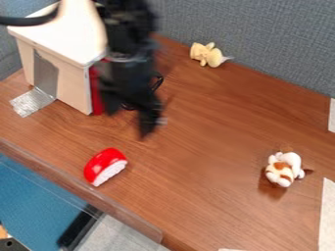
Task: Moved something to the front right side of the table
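Observation:
The black gripper (128,125) hangs blurred over the table's left-centre part, beside the white box. Its fingers stand apart, open, with nothing clearly held between them. A red and white toy (105,165) lies on the table near its front left edge, below the gripper in the view and apart from it. On the right side rests a small white plush toy with brown and orange patches (284,168). A pale yellow plush toy (208,54) lies at the back, close to the grey partition.
A white-topped box (62,37) stands at the back left, with a red part on its right side and silver-grey tape (31,102) at its foot. Grey partitions (255,34) bound the table's back. The wooden table's front edge (78,193) runs diagonally at lower left.

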Controlling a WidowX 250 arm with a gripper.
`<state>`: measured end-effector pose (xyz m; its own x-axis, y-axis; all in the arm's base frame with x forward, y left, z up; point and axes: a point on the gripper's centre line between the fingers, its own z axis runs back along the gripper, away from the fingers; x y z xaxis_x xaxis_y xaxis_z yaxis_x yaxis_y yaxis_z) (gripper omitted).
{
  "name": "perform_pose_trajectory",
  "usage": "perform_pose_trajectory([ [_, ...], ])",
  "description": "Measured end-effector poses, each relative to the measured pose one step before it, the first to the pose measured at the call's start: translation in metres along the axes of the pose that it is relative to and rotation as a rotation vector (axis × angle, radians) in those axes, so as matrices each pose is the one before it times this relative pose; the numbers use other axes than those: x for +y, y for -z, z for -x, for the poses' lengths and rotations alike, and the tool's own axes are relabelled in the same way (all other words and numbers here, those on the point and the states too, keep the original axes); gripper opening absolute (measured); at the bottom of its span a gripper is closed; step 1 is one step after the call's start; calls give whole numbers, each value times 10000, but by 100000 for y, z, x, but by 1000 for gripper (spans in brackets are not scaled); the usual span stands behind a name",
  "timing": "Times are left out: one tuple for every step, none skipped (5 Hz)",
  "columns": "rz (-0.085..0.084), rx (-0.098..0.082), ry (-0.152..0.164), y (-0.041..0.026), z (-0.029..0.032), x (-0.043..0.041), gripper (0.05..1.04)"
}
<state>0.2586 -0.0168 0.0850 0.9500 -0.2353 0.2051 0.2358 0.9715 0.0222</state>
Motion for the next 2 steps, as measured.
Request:
perform_pose_trajectory([
  [350,-652,997,-486,-3242,-3575,1001],
  [415,-286,571,1146,-3597,-3777,1001],
])
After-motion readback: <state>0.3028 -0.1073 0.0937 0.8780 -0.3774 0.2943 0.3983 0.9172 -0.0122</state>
